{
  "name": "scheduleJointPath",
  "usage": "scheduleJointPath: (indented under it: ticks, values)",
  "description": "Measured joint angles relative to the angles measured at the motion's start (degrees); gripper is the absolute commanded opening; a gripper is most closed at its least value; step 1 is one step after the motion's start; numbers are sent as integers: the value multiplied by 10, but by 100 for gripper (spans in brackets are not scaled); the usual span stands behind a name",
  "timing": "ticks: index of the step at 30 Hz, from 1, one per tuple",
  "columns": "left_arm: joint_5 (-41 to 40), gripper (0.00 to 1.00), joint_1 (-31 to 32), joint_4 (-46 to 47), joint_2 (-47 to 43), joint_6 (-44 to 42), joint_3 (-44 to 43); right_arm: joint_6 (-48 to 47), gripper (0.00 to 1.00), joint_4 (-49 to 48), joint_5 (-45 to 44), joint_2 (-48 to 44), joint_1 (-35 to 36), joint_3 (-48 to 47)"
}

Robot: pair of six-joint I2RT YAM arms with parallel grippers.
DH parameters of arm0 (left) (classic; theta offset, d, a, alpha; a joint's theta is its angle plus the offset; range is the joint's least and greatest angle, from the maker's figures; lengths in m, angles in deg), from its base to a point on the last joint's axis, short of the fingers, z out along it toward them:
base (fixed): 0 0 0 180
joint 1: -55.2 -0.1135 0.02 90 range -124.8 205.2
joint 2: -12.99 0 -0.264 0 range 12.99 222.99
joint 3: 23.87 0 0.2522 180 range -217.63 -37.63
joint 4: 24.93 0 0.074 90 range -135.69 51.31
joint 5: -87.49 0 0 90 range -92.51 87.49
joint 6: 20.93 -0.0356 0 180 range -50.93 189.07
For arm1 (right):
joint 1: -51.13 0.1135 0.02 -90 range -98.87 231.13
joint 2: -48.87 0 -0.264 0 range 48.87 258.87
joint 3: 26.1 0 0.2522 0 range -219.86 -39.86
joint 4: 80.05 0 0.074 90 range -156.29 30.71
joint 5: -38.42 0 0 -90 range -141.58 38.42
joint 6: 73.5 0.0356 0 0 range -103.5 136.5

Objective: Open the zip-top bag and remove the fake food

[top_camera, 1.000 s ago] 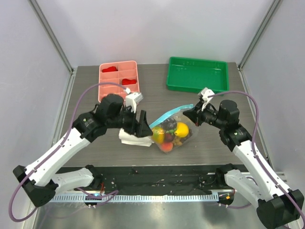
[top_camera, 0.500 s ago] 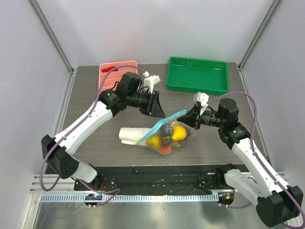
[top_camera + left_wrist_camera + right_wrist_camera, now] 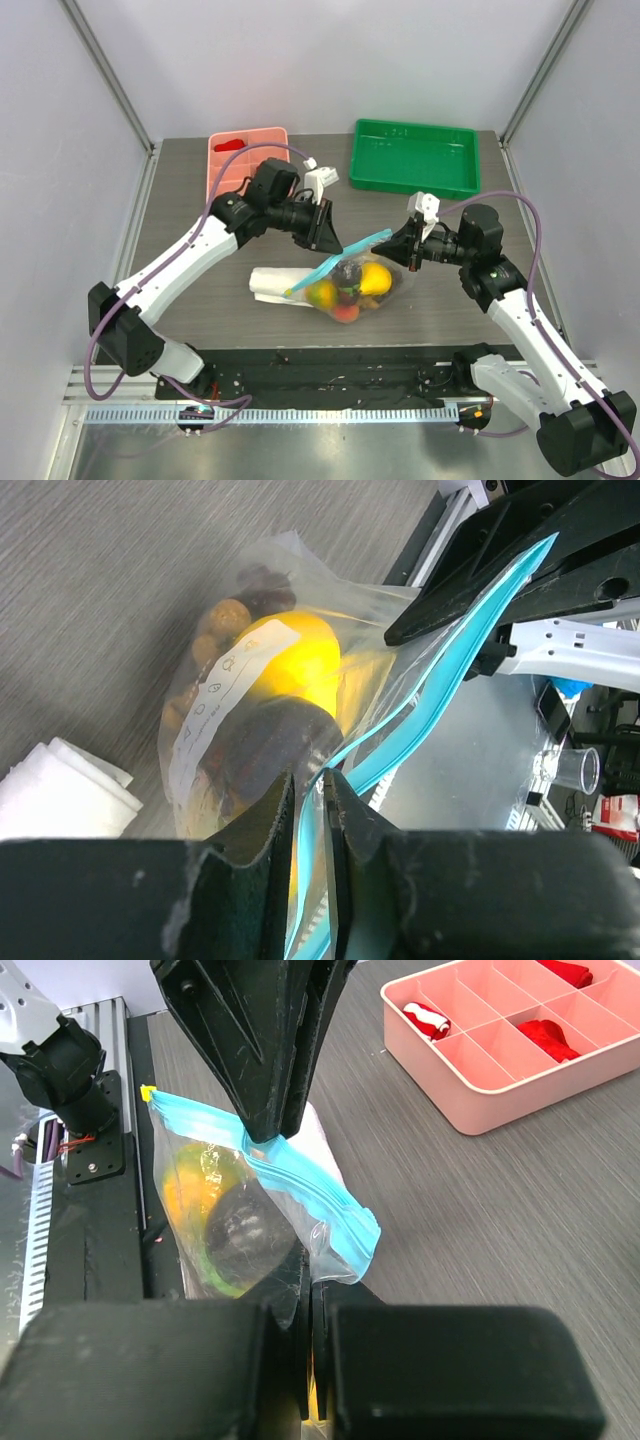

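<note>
The zip-top bag point(image 3: 352, 277) hangs between both arms above the table, its light-blue zip strip point(image 3: 340, 262) slanting up to the right. Through the clear plastic shows the fake food point(image 3: 375, 277): a yellow fruit point(image 3: 300, 660), a dark purple piece point(image 3: 270, 750), brown balls and orange bits. My left gripper point(image 3: 330, 243) comes from the back left; its jaws point(image 3: 308, 780) are nearly shut on one lip of the zip strip point(image 3: 440, 680). My right gripper point(image 3: 402, 246) is shut point(image 3: 308, 1285) on the clear plastic just under the strip point(image 3: 300, 1185), on the bag's right side.
A folded white cloth point(image 3: 272, 284) lies left of the bag, partly under it. The pink compartment tray point(image 3: 225, 176) with red pieces stands at the back left, the green tray point(image 3: 413, 157) at the back right. The black rail runs along the near edge.
The left arm has swung from beside the cloth to the bag's back left, and its jaws have nearly closed onto the zip strip. The right gripper has kept its hold, shifting slightly left.
</note>
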Motion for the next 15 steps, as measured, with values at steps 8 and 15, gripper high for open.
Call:
scheduleJointPath:
  ticks: [8,15]
  values:
    - [16,35,14,10,0,-2,8,0,1,0,10,0,-1,0]
    - [23,0,19,23,3,0,10,4,1,0,11,0,-2,0]
